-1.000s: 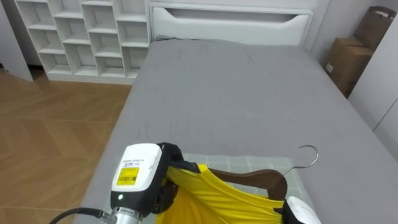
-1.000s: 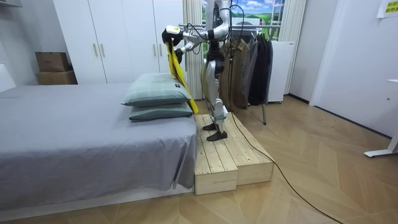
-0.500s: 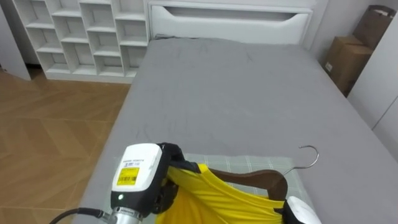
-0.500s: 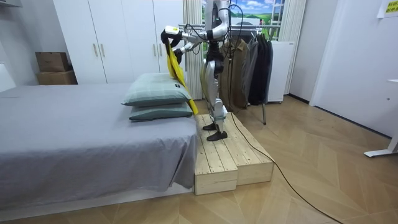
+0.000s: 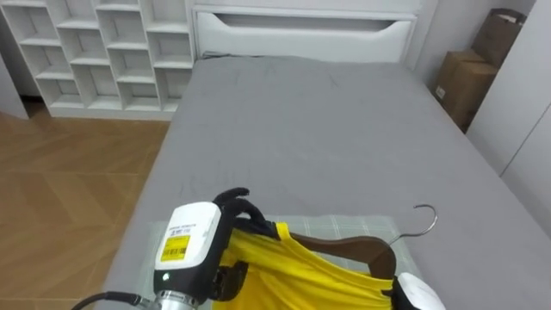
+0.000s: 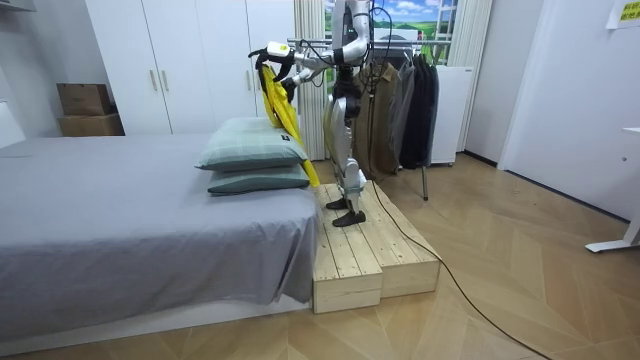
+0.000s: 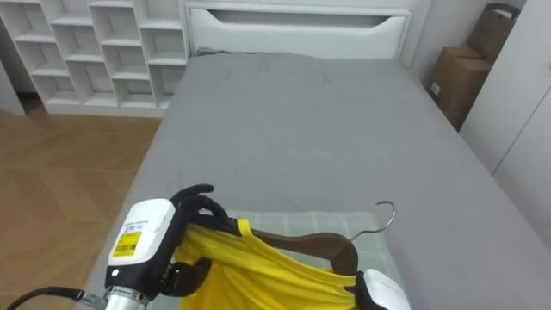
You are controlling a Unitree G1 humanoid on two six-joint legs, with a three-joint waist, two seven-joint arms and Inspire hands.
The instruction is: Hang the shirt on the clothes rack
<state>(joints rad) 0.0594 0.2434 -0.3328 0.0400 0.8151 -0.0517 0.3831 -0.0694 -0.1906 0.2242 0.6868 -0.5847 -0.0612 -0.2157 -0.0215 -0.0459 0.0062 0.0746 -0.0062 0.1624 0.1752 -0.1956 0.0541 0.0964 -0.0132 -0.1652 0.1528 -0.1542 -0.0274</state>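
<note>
left hand (image 5: 232, 209) has its dark fingers curled round the yellow garment (image 5: 297, 274) at one end of the wooden hanger (image 5: 366, 250). the garment's draped over the hanger and held up above the checked pillow (image 5: 336, 226) at the near end of the grey bed (image 5: 318, 129). the metal hook (image 5: 425, 220) sticks out over the bed. right hand (image 5: 419, 294) is at the hanger's other end, can't tell its grip. the room view has the robot standing on a wooden platform (image 6: 365, 255) beside the bed, with a clothes rack (image 6: 405, 100) behind it.
</note>
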